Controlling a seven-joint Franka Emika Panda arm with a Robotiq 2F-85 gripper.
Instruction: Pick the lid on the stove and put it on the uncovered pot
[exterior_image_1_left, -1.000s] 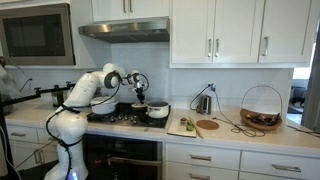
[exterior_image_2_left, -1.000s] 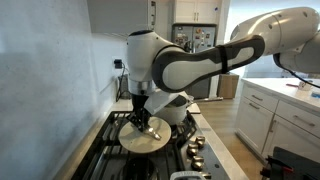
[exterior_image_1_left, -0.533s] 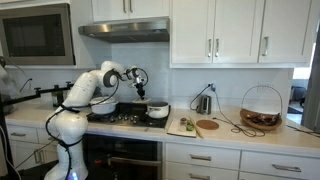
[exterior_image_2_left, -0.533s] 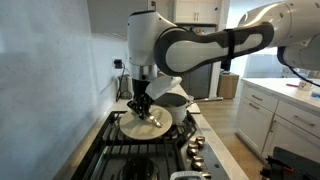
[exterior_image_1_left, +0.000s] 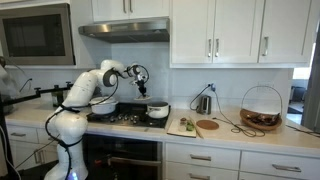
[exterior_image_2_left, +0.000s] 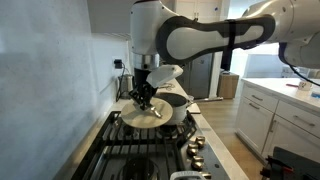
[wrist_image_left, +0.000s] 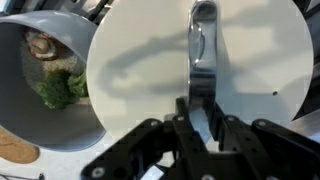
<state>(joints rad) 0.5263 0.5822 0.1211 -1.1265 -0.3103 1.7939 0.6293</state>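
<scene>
Pinched by the gripper (wrist_image_left: 200, 112) at the central strap handle (wrist_image_left: 203, 40), likely for balance: the lid (wrist_image_left: 140, 60), held clear of the stove (exterior_image_2_left: 110, 150), beside the uncovered pot (wrist_image_left: 14, 80) holding greens (wrist_image_left: 55, 92).

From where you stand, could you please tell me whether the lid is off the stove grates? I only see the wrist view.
Observer: It seems so. In an exterior view the lid hangs tilted from the claw, above the grates of the stove.
Operator: Thank you. Where on the stove does a pot stand?
Observer: A whitish pot stands at the stove's end nearest a cutting board.
</scene>
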